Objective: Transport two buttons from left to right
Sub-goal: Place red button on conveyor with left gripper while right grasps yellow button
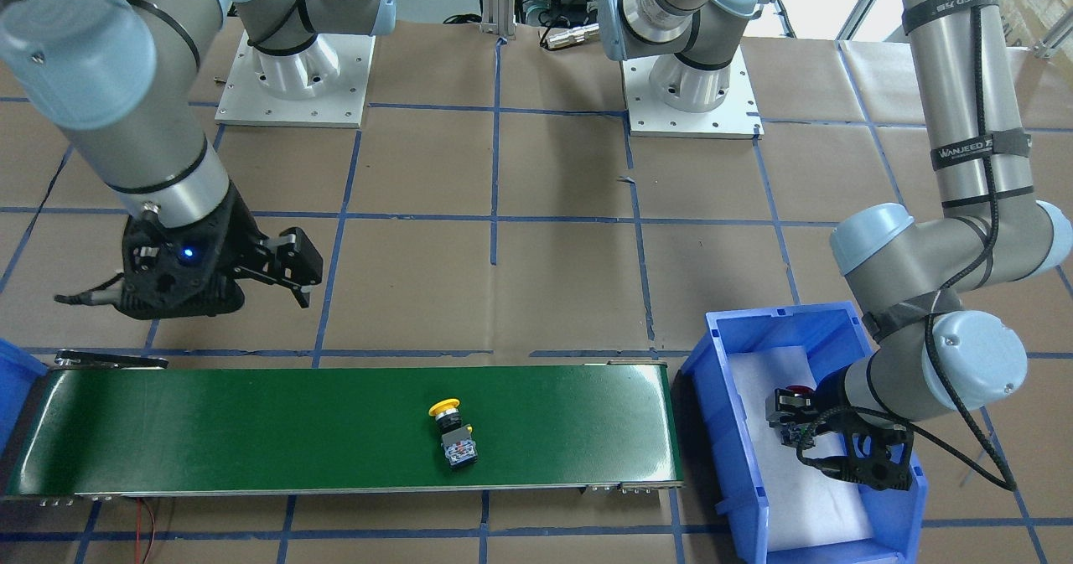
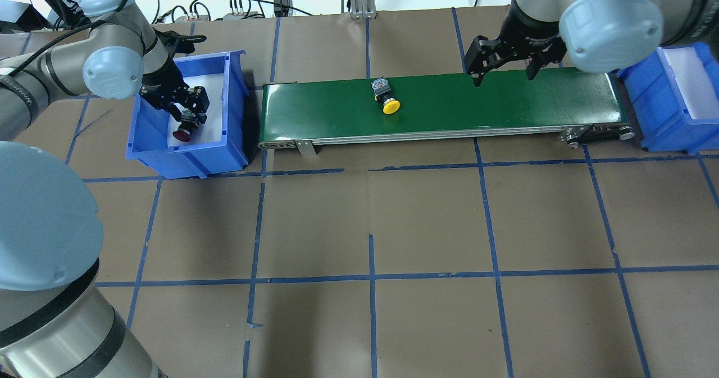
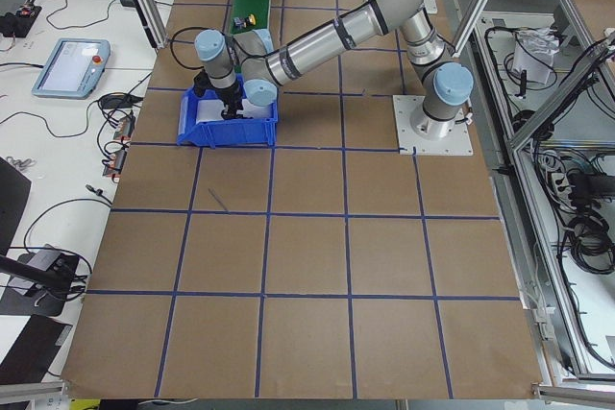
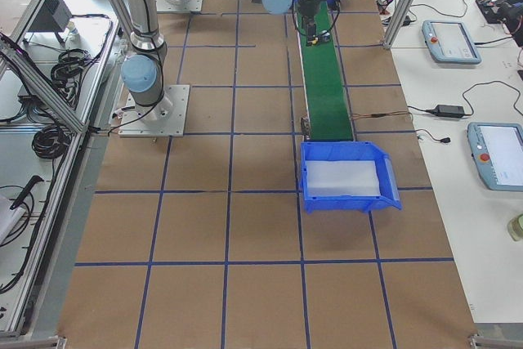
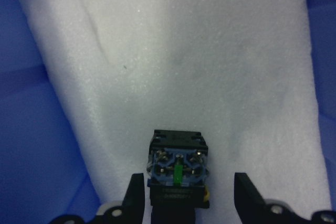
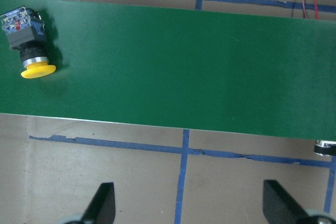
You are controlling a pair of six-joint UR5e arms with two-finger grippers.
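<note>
The red button (image 5: 177, 169) sits nearest the lens, contact block facing it, inside the left blue bin (image 2: 233, 86). The left gripper (image 5: 190, 178) straddles it, fingers spread and not clamped on it. On the green conveyor belt (image 2: 477, 103) lies the yellow button (image 2: 385, 96), its long axis across the belt and its cap toward the robot. It lies to the left of the right gripper (image 2: 503, 79), which hovers wide open.

Yellow button (image 2: 386, 96) on side, mid green belt (image 2: 505, 100); red button (image 2: 183, 133) tilted in blue bin (image 2: 235, 77).
</note>
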